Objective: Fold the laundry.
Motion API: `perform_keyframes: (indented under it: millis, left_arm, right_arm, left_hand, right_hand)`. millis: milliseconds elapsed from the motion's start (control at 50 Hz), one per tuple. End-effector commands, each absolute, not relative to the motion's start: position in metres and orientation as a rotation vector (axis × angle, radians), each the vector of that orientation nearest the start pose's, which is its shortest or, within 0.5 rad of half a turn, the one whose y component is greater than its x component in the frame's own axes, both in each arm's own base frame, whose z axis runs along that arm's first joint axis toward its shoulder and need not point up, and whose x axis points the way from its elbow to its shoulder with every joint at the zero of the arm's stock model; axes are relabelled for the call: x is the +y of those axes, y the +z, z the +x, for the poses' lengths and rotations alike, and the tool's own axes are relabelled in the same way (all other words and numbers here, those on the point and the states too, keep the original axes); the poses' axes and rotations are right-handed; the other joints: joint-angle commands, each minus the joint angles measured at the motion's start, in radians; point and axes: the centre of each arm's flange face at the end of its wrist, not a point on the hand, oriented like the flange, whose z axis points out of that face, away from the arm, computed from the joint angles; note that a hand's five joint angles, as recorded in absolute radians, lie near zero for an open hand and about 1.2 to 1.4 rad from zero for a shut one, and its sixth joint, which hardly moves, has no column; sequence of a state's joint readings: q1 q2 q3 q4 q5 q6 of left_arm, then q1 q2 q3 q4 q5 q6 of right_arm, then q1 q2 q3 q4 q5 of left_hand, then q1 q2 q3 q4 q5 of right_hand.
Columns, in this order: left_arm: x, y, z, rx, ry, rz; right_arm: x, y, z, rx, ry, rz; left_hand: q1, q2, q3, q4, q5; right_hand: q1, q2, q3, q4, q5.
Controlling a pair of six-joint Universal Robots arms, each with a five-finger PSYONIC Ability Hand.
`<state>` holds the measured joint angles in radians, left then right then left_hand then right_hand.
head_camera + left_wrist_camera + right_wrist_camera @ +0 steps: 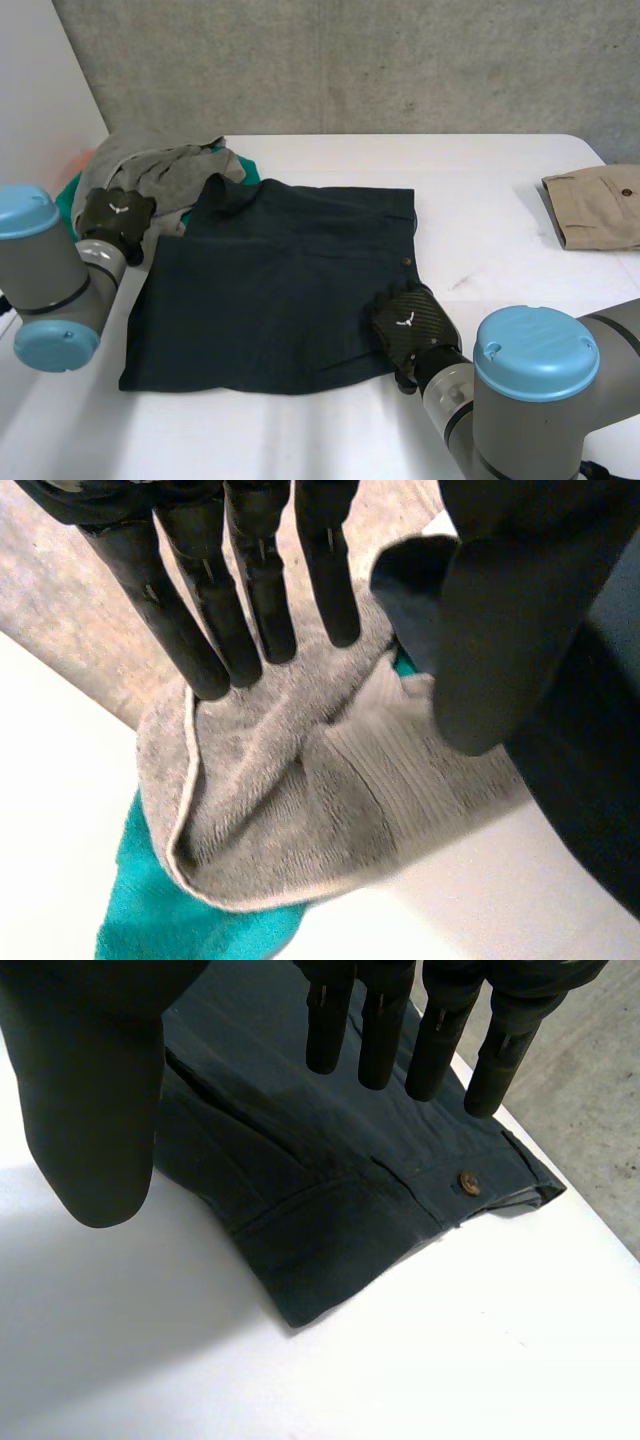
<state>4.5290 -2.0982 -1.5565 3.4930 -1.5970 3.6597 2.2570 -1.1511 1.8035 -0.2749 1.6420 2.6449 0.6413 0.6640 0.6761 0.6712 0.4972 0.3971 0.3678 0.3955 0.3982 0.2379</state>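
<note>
Dark navy cotton shorts (280, 290) lie flat in the middle of the white table (500, 180). The edge with the small brown button (467, 1182) is on our right arm's side. In the right wrist view the layers along that edge look stacked, so we judge the shorts have had at least one fold.

Right hand (408, 325) is over the near right corner of the shorts. Fingers are straight, the thumb is spread wide, and nothing is in its grasp. We can't tell if it touches the cloth.

Left hand (115, 215) is at the far left corner, where the shorts meet the pile. Fingers are straight, the thumb is well apart, and it holds nothing. Its fingertips sit over the crumpled grey towel (300, 800), with the dark corner by the thumb.

A teal cloth (150, 910) pokes out under the grey towel. A folded khaki garment (600, 205) lies well apart at the table's right edge.

Our read on the step is that both hands are lining up to grasp for the next fold, with nothing gripped yet.

Next move:
- The right hand needs to pinch all layers at its corner.
- The left hand needs to move to the near left corner of the shorts.
- Then one side gets carried over the other with the edges aligned.

The risk is the left hand snagging the grey towel, since it lies right under that hand.
</note>
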Motion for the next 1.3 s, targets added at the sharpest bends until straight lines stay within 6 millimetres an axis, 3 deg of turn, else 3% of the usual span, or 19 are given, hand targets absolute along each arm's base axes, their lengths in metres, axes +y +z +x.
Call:
perform_keyframes:
  millis: [20, 80, 240, 320, 340, 360, 400, 480, 560, 720, 900, 940, 980, 1020, 1160, 1300]
  left_arm:
    - [-0.339, 0.174, -0.198, 2.158, -1.946, 0.752]
    - [-0.331, 0.177, -0.194, 2.175, -1.949, 0.733]
    - [-0.283, 0.191, -0.189, 2.215, -1.983, 0.800]
    - [-0.255, 0.194, -0.193, 2.247, -2.014, 0.912]
    - [-0.244, 0.194, -0.196, 2.268, -2.023, 0.973]
    - [-0.239, 0.193, -0.197, 2.279, -2.021, 0.994]
    - [-0.222, 0.190, -0.199, 2.333, -1.994, 1.074]
    - [-0.202, 0.183, -0.201, 2.404, -1.920, 1.185]
    - [-0.195, 0.173, -0.201, 2.440, -1.833, 1.250]
    - [-0.215, 0.143, -0.194, 2.472, -1.636, 1.319]
    - [-0.219, 0.126, -0.196, 2.491, -1.510, 1.386]
    - [-0.218, 0.126, -0.197, 2.486, -1.514, 1.388]
    - [-0.217, 0.127, -0.200, 2.479, -1.519, 1.395]
    - [-0.216, 0.128, -0.201, 2.474, -1.523, 1.398]
    - [-0.204, 0.152, -0.200, 2.437, -1.554, 1.331]
    - [-0.167, 0.177, -0.203, 2.495, -1.448, 1.412]
  right_arm:
    - [-0.172, 0.130, 0.299, 2.140, -1.773, -1.393]
    - [-0.175, 0.129, 0.299, 2.130, -1.793, -1.406]
    - [-0.182, 0.124, 0.299, 2.120, -1.835, -1.431]
    - [-0.185, 0.120, 0.300, 2.121, -1.846, -1.433]
    - [-0.186, 0.120, 0.300, 2.123, -1.849, -1.431]
    - [-0.187, 0.121, 0.300, 2.123, -1.853, -1.419]
    - [-0.187, 0.123, 0.300, 2.119, -1.853, -1.417]
    - [-0.186, 0.133, 0.299, 2.103, -1.873, -1.389]
    - [-0.185, 0.143, 0.298, 2.106, -1.875, -1.337]
    - [-0.185, 0.159, 0.293, 2.171, -1.808, -1.183]
    - [-0.187, 0.168, 0.288, 2.228, -1.774, -1.084]
    - [-0.188, 0.168, 0.287, 2.238, -1.769, -1.086]
    - [-0.189, 0.168, 0.285, 2.249, -1.760, -1.095]
    - [-0.189, 0.169, 0.284, 2.255, -1.755, -1.111]
    - [-0.182, 0.189, 0.269, 2.303, -1.666, -1.342]
    - [-0.164, 0.209, 0.247, 2.321, -1.381, -1.695]
  left_hand:
    - [-0.339, -0.362, -0.374, -0.369, -0.370]
    - [-0.387, -0.409, -0.421, -0.417, -0.417]
    - [-0.319, -0.342, -0.354, -0.349, -0.350]
    - [-0.158, -0.181, -0.193, -0.188, -0.189]
    - [-0.094, -0.117, -0.129, -0.124, -0.124]
    - [-0.067, -0.090, -0.102, -0.097, -0.097]
    - [0.079, 0.056, 0.044, 0.049, 0.049]
    - [0.095, 0.072, 0.060, 0.065, 0.064]
    - [0.051, 0.028, 0.016, 0.021, 0.020]
    - [0.051, 0.028, 0.016, 0.021, 0.020]
    - [0.100, 0.078, 0.066, 0.071, 0.070]
    - [0.209, 0.186, 0.174, 0.179, 0.178]
    - [0.499, 0.476, 0.464, 0.469, 0.468]
    - [0.754, 0.731, 0.719, 0.724, 0.724]
    - [0.755, 0.732, 0.720, 0.725, 0.725]
    - [0.755, 0.732, 0.720, 0.725, 0.725]
  right_hand:
    - [0.135, 0.165, 0.137, 0.134, 0.120]
    - [0.168, 0.197, 0.169, 0.167, 0.153]
    - [0.262, 0.291, 0.263, 0.261, 0.247]
    - [0.563, 0.592, 0.565, 0.562, 0.548]
    - [0.858, 0.887, 0.859, 0.857, 0.843]
    - [0.998, 1.027, 0.999, 0.997, 0.982]
    - [0.999, 1.028, 1.001, 0.998, 0.984]
    - [0.999, 1.028, 1.001, 0.998, 0.984]
    - [0.999, 1.028, 1.001, 0.998, 0.984]
    - [0.999, 1.028, 1.001, 0.998, 0.984]
    - [0.999, 1.028, 1.001, 0.998, 0.984]
    - [0.999, 1.028, 1.001, 0.998, 0.984]
    - [0.999, 1.028, 1.001, 0.998, 0.984]
    - [0.999, 1.028, 1.001, 0.998, 0.984]
    - [0.999, 1.028, 1.001, 0.998, 0.984]
    - [0.999, 1.028, 1.001, 0.998, 0.984]
